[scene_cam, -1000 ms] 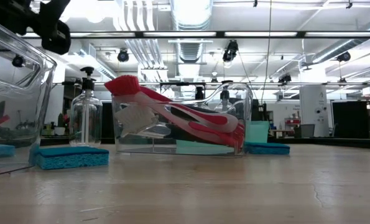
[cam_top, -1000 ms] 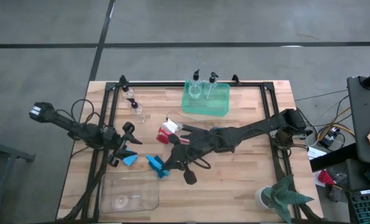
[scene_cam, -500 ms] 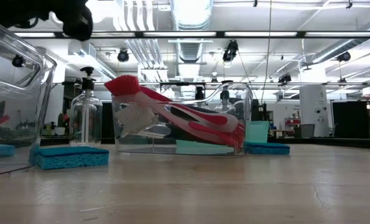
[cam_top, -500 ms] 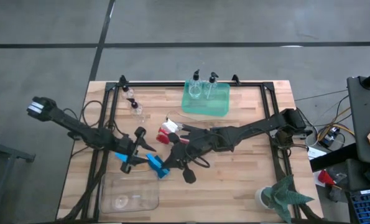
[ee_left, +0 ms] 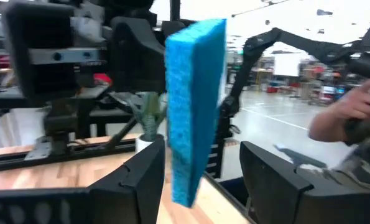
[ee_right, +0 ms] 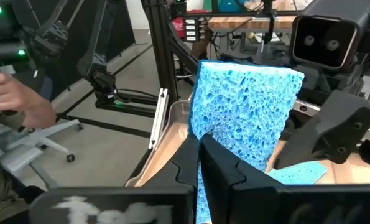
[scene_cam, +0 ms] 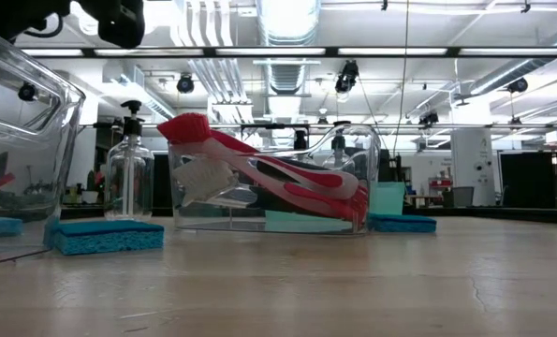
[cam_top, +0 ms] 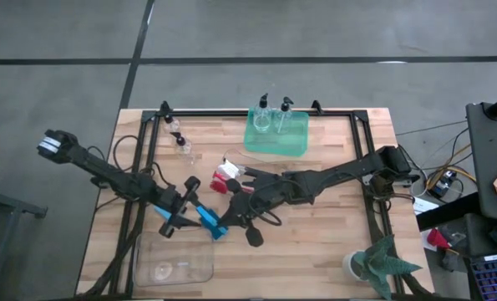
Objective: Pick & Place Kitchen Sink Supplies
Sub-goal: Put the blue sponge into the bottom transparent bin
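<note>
Left gripper of mine hangs over the near middle of the table with its fingers spread, and in my left wrist view a blue sponge stands on edge between them. I see a gap on one side, so I judge that these fingers are around the sponge, not pressing on it. My right gripper is just beside it, and its fingers are pinched tight on that same sponge, which is lifted clear of the wood. It looks to me like a hand-over that is set up but not made: one hand has the sponge, the other is not yet closed on it. As for the rest of the job, two pump bottles stand in the green tray at the far side, and the red dish brushes lie inside a clear bin near the middle. I would call those sorted. Two more small bottles stand loose on the wood at the far left. Another sponge lies flat on the table beside the big clear bin at the near edge, and a third sponge lies beyond the brush bin. I cannot make out any supplies in that near bin. So I judge the task to be about half done: the sponges and the loose bottles are left.
</note>
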